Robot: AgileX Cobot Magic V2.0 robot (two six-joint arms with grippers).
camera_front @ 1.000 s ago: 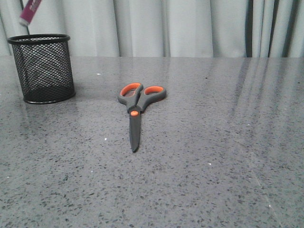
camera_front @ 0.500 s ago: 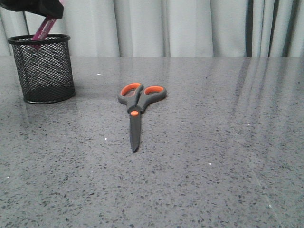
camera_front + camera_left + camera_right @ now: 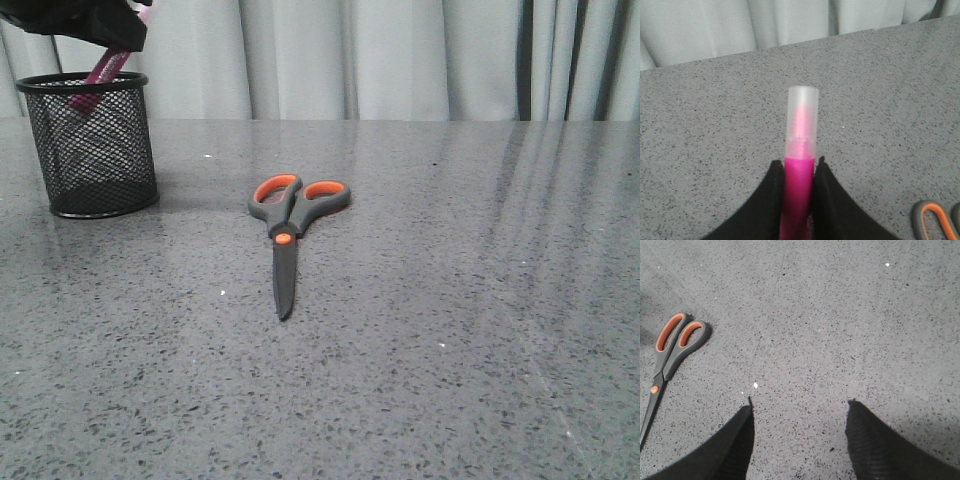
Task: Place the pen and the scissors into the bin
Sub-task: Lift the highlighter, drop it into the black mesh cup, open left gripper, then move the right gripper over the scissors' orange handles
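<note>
The black mesh bin [image 3: 92, 145] stands at the far left of the table. My left gripper [image 3: 110, 35] is just above its rim, shut on the magenta pen [image 3: 102, 72], which hangs tilted with its lower end inside the bin. In the left wrist view the pen [image 3: 799, 190] sits between the two black fingers, its pale cap [image 3: 802, 120] pointing away. The grey and orange scissors [image 3: 288, 232] lie flat mid-table, closed, blades toward the front. They also show in the right wrist view [image 3: 670, 352]. My right gripper [image 3: 799, 405] is open and empty above bare table, to the right of the scissors.
The grey speckled table [image 3: 450, 300] runs to a far edge in front of a pale curtain [image 3: 400, 55]. A scissors handle loop [image 3: 935, 220] shows at the corner of the left wrist view.
My left gripper came down into view over the bin and lowered the pen, whose lower end went from above the rim to inside the bin. The scissors have not moved.
</note>
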